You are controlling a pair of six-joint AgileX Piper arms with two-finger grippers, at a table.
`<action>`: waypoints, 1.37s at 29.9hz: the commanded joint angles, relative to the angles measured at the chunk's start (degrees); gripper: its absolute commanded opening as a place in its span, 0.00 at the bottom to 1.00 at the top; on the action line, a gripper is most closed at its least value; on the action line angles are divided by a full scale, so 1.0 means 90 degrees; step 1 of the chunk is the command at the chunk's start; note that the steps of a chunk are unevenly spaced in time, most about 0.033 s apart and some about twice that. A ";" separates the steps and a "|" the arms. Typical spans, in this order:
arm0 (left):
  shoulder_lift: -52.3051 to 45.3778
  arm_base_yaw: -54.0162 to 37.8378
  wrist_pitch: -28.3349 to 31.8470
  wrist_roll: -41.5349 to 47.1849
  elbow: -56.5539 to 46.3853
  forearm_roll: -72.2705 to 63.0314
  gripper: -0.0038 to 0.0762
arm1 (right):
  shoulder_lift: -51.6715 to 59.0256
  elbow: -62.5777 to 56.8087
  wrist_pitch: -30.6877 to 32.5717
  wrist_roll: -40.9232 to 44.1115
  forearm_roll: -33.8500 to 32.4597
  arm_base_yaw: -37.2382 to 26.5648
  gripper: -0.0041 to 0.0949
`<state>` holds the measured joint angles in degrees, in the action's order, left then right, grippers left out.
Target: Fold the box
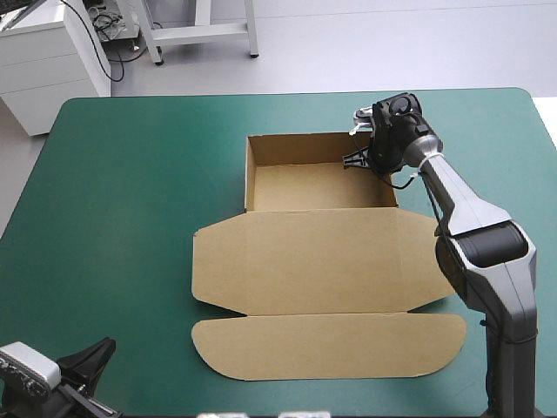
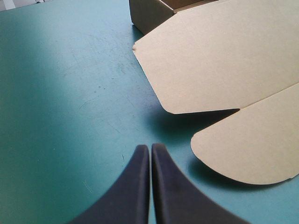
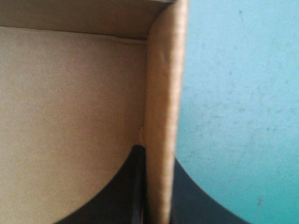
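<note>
The cut brown board box [image 1: 322,261] lies at the middle of the table's teal-green cover [image 1: 122,218]. It forms an open tray on the far side, with its lid spread flat toward the near edge and the rounded front flap [image 1: 326,346] nearest. The right gripper [image 1: 359,158] reaches down by the tray's far right corner. Its wrist view shows its black fingers [image 3: 126,186] pinching the tray's upright right wall [image 3: 161,93], one inside and one outside. The left gripper [image 2: 150,148] sits low over bare cover near the table's near left corner, fingers pressed together on nothing, near the lid's left edge.
</note>
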<state>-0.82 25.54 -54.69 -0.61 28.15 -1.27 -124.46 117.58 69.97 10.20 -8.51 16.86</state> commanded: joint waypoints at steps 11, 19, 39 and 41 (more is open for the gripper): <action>-0.0024 0.0030 0.0448 0.0068 0.0121 -0.0029 0.04 | 0.0408 0.0152 0.0211 -0.0705 -0.0865 -0.2295 0.02; -0.0024 0.0030 0.0448 0.0068 0.0121 -0.0029 0.04 | 0.0408 0.0152 0.0211 -0.0779 -0.0379 -0.4436 0.02; -0.0024 0.0030 0.0436 0.0112 0.0121 -0.0017 0.04 | 0.1024 0.0265 0.0211 -0.1298 0.0345 -0.5460 0.71; -0.0024 0.0030 0.0436 0.0112 0.0121 -0.0017 0.04 | 0.1259 0.0327 0.0211 -0.1432 0.0297 -0.5460 0.71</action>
<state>-0.82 25.54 -54.69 0.00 27.94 -1.27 -119.90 118.00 70.99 -0.83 -4.04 -32.03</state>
